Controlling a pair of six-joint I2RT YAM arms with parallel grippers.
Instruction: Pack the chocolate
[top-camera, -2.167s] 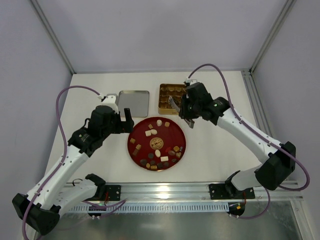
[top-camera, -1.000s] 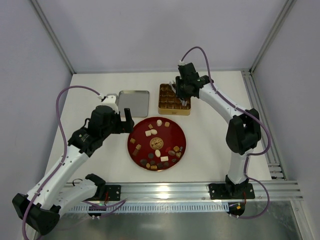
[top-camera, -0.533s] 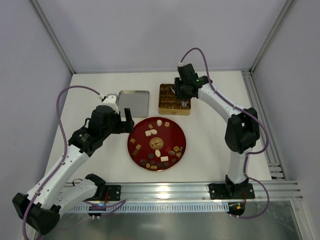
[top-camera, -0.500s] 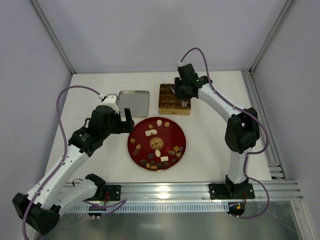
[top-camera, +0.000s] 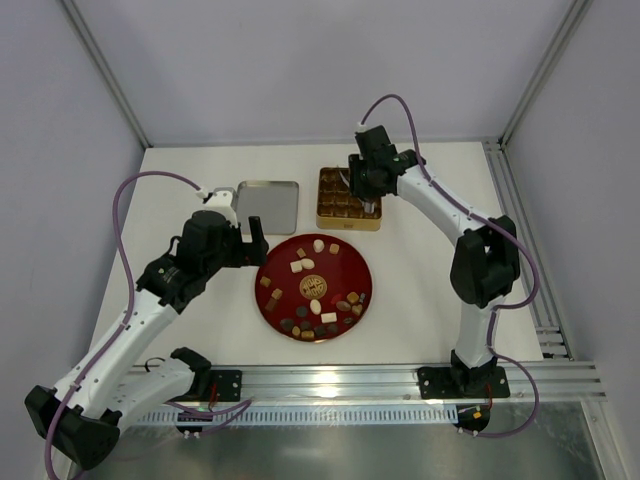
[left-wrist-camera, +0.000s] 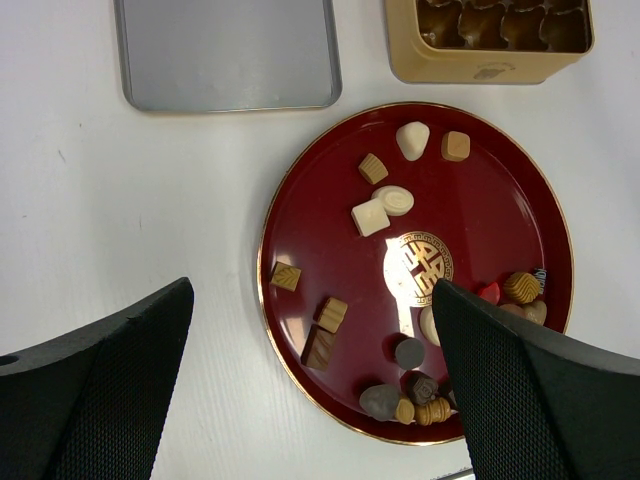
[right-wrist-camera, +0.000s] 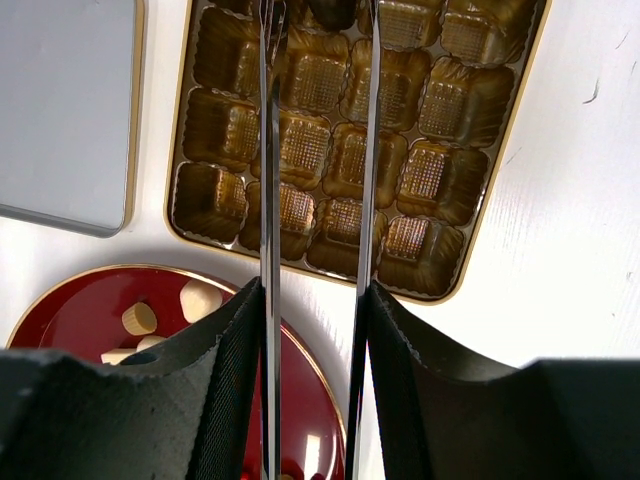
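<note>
Compared with a couple of seconds back, the right arm is now reaching out over the far right part of the square gold gridded tin instead of hovering near its corner beside the round red plate, while the left arm isn't budging. The right gripper is pointing two thin metal prongs down into the tin, and a dark round chocolate is sitting between their tips at the very top of the wrist view. The tips are running out of frame, so we can't tell if they're pinching it or letting go. For this step we're thinking the piece should be centred over one cup and low in it before the prongs part, then the arm lifting straight up so nothing gets flicked into a neighbouring cell. The other gold cups showing in that view are looking empty. Most of the small brown, dark and cream chocolates are lying loose on the red plate, mostly along its right and near edges. The flat silver lid is sitting empty to the left of the tin. The left gripper is hanging spread wide above the plate, holding nothing.
</note>
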